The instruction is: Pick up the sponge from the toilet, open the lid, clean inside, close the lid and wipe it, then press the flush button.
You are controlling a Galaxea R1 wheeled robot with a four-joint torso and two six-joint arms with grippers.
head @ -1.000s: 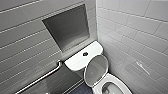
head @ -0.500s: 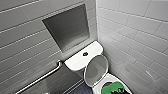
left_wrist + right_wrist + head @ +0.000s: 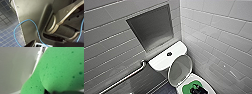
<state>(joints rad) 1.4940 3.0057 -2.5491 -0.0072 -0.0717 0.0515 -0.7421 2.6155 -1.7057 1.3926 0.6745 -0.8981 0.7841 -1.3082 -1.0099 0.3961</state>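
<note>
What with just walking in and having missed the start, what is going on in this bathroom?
A robot is cleaning the toilet. The lid stands raised, leaning back toward the tank. The right arm's pincer is over the seat and rim with the green sponge, which sits beside the raised grey lid in the right wrist view. The pictures do not show how firmly it is gripped.

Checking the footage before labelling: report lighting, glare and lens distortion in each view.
Head view: the wide-angle lens skews the lines of the wall tiles, which carry faint glints low on the right; the niche sits in shade. Left wrist view: dim, with dark floor tiles. Right wrist view: the sponge is evenly lit, no glare.
</note>
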